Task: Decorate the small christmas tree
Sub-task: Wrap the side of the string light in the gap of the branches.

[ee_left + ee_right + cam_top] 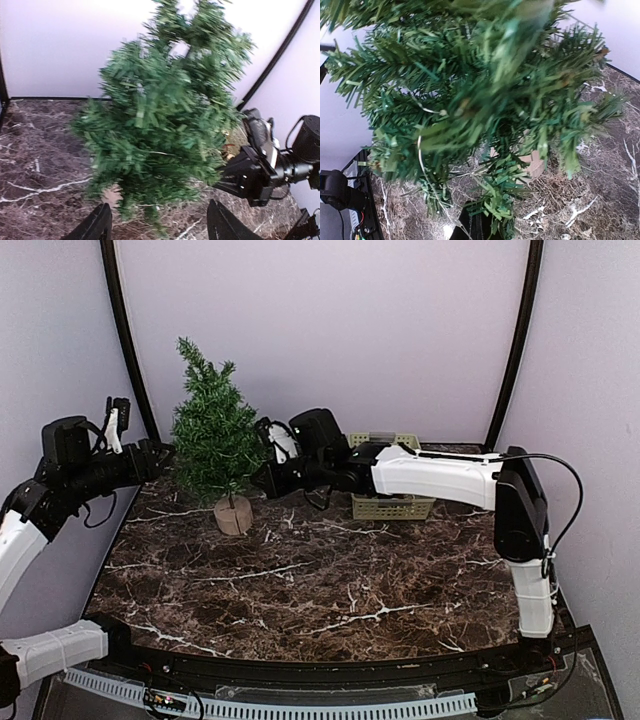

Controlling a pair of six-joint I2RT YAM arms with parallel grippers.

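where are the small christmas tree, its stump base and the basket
small christmas tree (215, 435): top external view, middle of foliage
stump base (233, 516): top external view, front side
basket (395, 508): top external view, front wall

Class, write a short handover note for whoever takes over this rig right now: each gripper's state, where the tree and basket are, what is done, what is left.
Left gripper: jaws open, empty, facing the small christmas tree.
Right gripper: pushed into the branches on the tree's other side; jaws hidden by needles.
Tree stands upright at the back left of the marble table; a slatted basket sits partly hidden behind the right arm.
Done: no ornament clearly visible on the tree.
Left: probably all the decorating.
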